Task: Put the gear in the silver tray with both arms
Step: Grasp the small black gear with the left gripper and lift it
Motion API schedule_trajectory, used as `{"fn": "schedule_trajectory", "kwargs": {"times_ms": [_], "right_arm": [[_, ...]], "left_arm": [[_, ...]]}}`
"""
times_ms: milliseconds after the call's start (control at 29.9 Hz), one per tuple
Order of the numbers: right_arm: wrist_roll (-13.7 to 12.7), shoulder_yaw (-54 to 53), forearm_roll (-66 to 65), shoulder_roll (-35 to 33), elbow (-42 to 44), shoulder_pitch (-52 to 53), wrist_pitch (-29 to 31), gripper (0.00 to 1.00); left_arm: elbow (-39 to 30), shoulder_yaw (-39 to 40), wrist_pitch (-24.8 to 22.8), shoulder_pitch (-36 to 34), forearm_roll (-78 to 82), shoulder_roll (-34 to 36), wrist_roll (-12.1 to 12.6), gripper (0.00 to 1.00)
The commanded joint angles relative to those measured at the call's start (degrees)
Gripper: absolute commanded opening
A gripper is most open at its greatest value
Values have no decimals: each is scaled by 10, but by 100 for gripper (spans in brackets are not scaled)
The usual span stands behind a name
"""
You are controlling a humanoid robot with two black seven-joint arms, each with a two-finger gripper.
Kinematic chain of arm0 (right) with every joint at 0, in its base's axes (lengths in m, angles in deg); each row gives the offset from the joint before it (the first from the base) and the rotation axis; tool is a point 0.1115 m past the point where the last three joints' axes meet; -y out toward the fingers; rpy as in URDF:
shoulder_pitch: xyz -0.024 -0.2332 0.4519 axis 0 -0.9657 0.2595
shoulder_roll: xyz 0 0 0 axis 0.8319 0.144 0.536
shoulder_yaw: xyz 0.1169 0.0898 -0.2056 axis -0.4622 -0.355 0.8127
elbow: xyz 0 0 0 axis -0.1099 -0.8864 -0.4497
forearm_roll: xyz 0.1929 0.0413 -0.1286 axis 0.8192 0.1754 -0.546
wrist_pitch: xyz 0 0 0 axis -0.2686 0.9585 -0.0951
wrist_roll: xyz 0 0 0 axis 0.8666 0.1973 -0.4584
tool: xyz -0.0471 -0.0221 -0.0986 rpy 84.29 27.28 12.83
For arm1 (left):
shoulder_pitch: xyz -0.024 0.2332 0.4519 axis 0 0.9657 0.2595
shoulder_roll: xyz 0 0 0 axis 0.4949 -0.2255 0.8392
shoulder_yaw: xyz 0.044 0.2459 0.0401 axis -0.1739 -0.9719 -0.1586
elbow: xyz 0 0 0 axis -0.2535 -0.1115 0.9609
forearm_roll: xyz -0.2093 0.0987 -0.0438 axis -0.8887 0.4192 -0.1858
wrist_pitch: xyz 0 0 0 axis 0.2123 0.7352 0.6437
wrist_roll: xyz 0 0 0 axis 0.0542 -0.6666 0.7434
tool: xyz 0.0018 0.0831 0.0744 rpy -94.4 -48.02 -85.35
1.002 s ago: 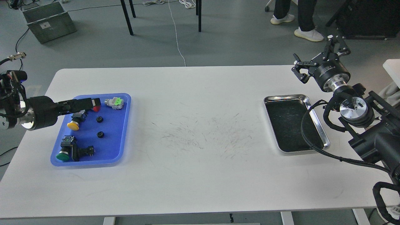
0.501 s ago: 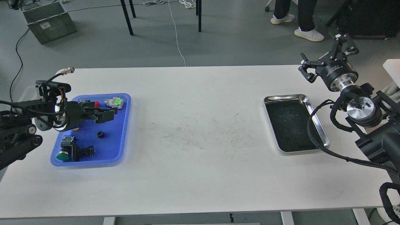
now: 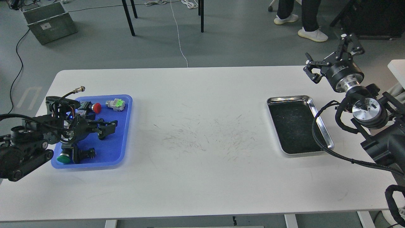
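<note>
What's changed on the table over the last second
The left gripper swung down over the blue plastic tray toward a small black gear, jaws open. The right gripper drifted slightly right, still open. The shiny steel tray stayed empty and unmoved.

shiny silver tray [image 3: 320, 122] flat, table's right

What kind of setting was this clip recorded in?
Most likely a robotics lab or test workshop. A scuffed white table holds a blue tray of push-button switches and small parts, and an empty silver tray. On the grey floor behind lie loose cables and a grey crate; a standing person's legs show.
</note>
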Motion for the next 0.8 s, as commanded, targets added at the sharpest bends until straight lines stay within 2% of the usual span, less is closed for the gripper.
{"fn": "schedule_trajectory", "kwargs": {"times_ms": [0,167,401,768], "right_arm": [[0,1,0,0,1,-1,3,99],[0,2,-1,0,1,-1,4,99],[0,3,-1,0,1,-1,4,99],[0,4,-1,0,1,-2,5,99]], "left_arm": [[38,-4,14,0,0,-19,-15,89],[75,-4,17,0,0,-39,-21,88],[107,-5,28,2,1,-61,-24,73],[136,-37,31,0,-2,-62,-36,61]]}}
